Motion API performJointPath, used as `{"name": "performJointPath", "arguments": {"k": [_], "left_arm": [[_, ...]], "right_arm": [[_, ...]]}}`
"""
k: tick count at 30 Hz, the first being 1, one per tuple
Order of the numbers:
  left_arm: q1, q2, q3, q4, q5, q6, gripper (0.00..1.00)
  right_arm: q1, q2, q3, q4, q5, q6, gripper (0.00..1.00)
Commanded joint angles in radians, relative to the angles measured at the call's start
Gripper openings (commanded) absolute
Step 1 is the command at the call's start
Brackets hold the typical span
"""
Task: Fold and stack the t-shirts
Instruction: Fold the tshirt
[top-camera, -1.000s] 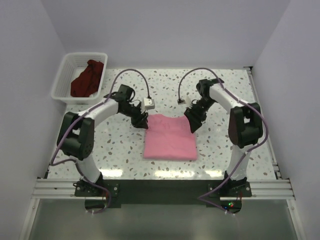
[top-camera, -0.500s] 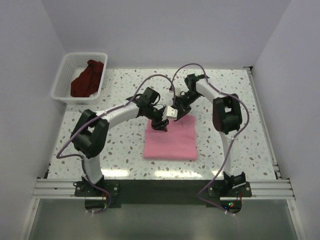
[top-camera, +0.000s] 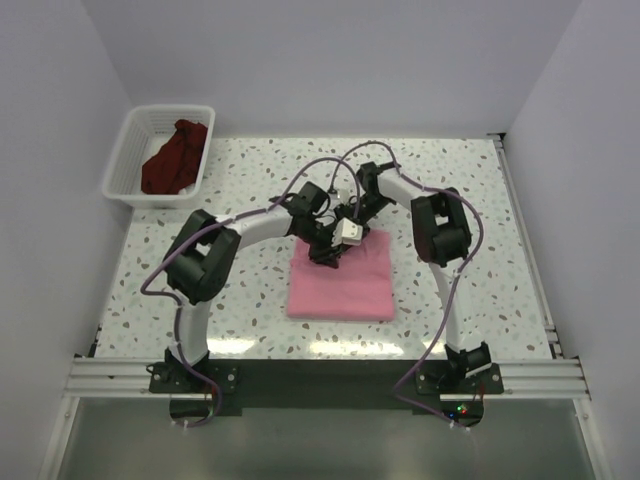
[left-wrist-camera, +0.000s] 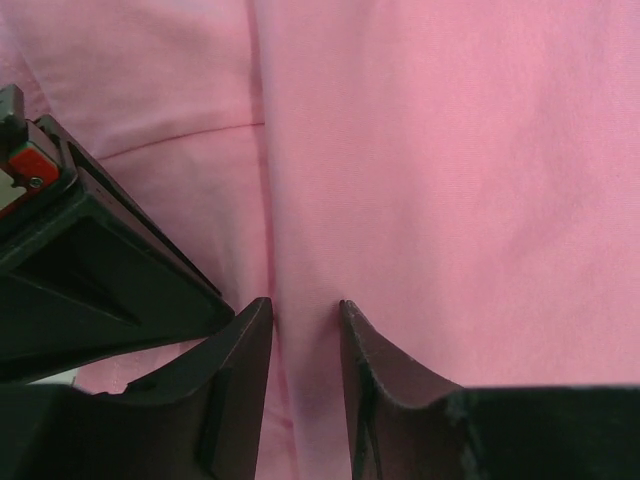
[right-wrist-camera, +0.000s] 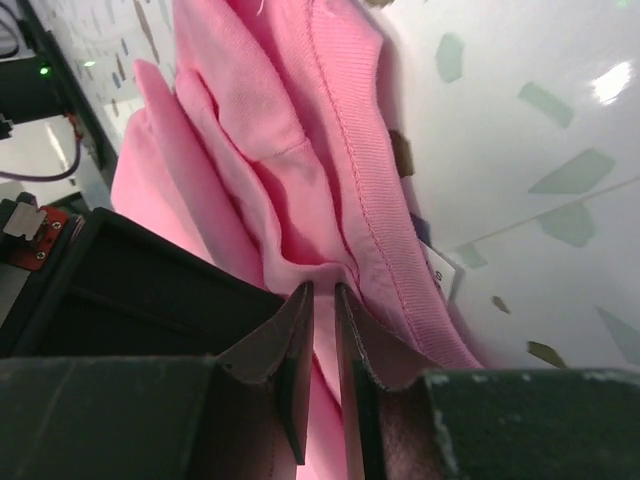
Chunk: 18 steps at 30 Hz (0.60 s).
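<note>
The pink t-shirt (top-camera: 340, 285) lay folded into a neat rectangle near the middle of the speckled table (top-camera: 480, 230), a little toward my bases, its near edge square to me. Both my arms bent inward over its far edge, wrists almost touching. My left gripper (left-wrist-camera: 305, 310) pressed down onto the flat pink cloth with only a narrow gap between the jaws, straddling a crease that ran away from me; cloth filled that gap, but I could not tell whether I was truly pinching it or only resting there. My right gripper (right-wrist-camera: 322, 290) sat just beyond, at the ribbed collar, its jaws nearly together on a thin raised fold of the pink cloth, with layers of the shirt bunched against the fingertips and bare tabletop beside the hem. Well apart, off the far left corner, the maroon t-shirt (top-camera: 175, 160) lay crumpled in the white lattice basket (top-camera: 125, 150).
</note>
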Motion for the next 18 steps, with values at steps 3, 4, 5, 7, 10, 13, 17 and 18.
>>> {"name": "performJointPath", "arguments": {"k": [3, 4, 5, 7, 10, 13, 17, 18], "left_arm": [[-0.027, 0.0, -0.002, -0.029, 0.037, 0.0, 0.33], [-0.029, -0.006, -0.007, -0.042, 0.048, -0.001, 0.28], [-0.03, -0.011, -0.014, -0.043, 0.05, -0.013, 0.26], [-0.032, -0.037, -0.044, -0.049, 0.071, -0.027, 0.19], [-0.041, -0.102, -0.112, -0.036, 0.093, -0.043, 0.1], [-0.073, -0.19, -0.197, -0.005, 0.082, -0.043, 0.0], [-0.125, -0.276, -0.272, 0.041, 0.024, -0.055, 0.0], [-0.142, -0.29, -0.286, 0.047, 0.014, -0.055, 0.0]], "right_arm": [[0.03, -0.03, -0.129, 0.067, 0.018, -0.01, 0.19], [0.036, -0.037, -0.15, 0.077, 0.016, -0.012, 0.19], [0.045, -0.056, -0.17, 0.085, 0.013, -0.012, 0.19], [0.052, -0.076, -0.23, 0.104, 0.003, -0.01, 0.18], [0.055, -0.122, -0.316, 0.133, -0.01, -0.004, 0.18], [0.053, -0.169, -0.38, 0.142, -0.011, -0.003, 0.19], [0.055, -0.186, -0.327, 0.053, 0.004, -0.076, 0.2], [0.055, -0.185, -0.274, 0.03, 0.013, -0.092, 0.2]]}}
